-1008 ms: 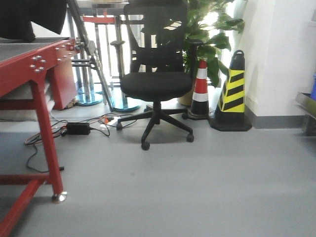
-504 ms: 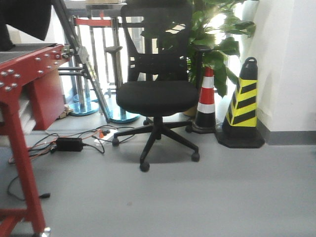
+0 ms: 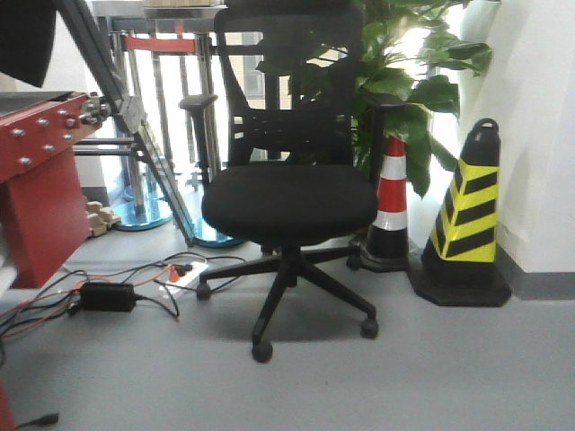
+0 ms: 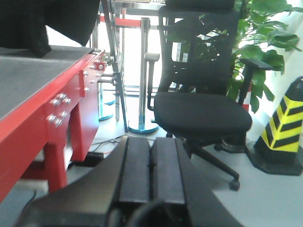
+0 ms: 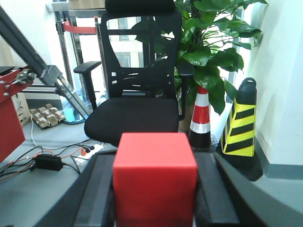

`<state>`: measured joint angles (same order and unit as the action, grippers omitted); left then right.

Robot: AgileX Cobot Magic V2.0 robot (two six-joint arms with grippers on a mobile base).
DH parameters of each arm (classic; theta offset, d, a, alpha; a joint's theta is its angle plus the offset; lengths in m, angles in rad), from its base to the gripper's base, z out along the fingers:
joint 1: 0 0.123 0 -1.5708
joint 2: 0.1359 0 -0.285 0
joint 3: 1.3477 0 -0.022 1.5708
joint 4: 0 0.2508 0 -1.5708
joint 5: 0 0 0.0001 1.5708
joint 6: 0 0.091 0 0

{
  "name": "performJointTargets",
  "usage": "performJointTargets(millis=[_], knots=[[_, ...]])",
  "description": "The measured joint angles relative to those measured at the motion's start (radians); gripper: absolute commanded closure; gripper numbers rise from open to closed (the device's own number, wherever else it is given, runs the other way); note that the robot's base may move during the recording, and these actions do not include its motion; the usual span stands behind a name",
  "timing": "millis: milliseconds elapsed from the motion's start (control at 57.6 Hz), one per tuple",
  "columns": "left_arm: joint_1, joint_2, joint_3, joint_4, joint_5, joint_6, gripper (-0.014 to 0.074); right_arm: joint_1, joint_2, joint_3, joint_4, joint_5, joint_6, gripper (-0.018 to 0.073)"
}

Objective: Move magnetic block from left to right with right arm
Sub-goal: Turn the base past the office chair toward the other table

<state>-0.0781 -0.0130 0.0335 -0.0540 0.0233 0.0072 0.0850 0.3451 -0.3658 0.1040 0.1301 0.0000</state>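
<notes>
In the right wrist view a plain red cube, the magnetic block (image 5: 155,182), fills the gap between the two black fingers of my right gripper (image 5: 155,189), which is shut on it and holds it in the air. The left wrist view shows my left gripper (image 4: 151,163) with its two black pads pressed together and nothing between them. Neither gripper appears in the front-facing view.
A black office chair (image 3: 287,193) stands straight ahead, with a plant (image 3: 422,81) behind it. A red-white cone (image 3: 392,211) and a yellow-black cone (image 3: 472,224) stand at the right by the wall. The red table frame (image 3: 36,180) is at the left, with cables and a power brick (image 3: 106,296) on the grey floor.
The front view has closed in on the chair: chair and cones look larger, and the red table has slid toward the left edge.
</notes>
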Motion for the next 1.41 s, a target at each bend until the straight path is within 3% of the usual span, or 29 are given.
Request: performJointTargets(millis=[1407], knots=[[0.000, 0.000, 0.000, 0.000, 0.000, 0.000, 0.0722, 0.000, 0.000, 0.000, 0.000, 0.000, 0.000, 0.0293]])
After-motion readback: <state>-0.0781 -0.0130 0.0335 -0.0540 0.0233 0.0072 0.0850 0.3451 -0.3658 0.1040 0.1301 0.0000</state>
